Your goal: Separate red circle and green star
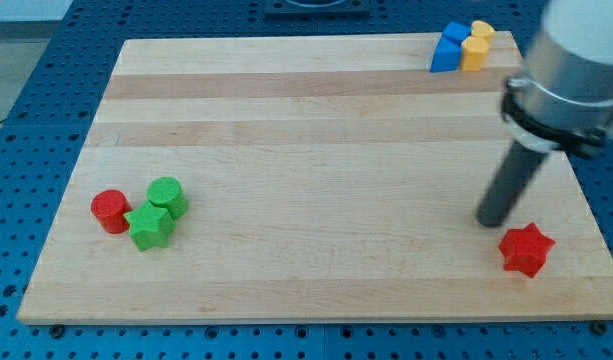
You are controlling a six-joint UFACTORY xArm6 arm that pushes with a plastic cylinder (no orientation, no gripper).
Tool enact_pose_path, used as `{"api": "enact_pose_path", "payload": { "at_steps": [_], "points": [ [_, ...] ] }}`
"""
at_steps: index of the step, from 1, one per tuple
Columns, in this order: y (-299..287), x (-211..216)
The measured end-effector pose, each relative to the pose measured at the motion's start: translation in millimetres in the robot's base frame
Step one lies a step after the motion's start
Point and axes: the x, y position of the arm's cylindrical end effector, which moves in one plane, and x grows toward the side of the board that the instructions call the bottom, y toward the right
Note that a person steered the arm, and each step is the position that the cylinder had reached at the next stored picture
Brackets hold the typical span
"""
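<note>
The red circle (111, 211) lies near the board's left edge, low in the view. The green star (150, 227) lies just to its right and a little lower, touching or nearly touching it. A green circle (167, 196) sits against the star's upper right. My tip (489, 222) is far off at the view's right, just up and left of a red star (527, 249), a small gap apart from it.
Two blue blocks (449, 47) and two yellow blocks (476, 45) are clustered at the board's top right corner. The wooden board (306, 120) rests on a blue perforated table. The arm's grey body (576, 70) hangs over the right edge.
</note>
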Motion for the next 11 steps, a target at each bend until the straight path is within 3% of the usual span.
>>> {"api": "enact_pose_path", "payload": {
  "at_steps": [1,2,3,4,5,6,8,11],
  "points": [
    [-73,-61],
    [-194,-80],
    [-324,-89],
    [-406,-74],
    [-412,-11],
    [-408,12],
    [-356,18],
    [-321,67]
  ]
}}
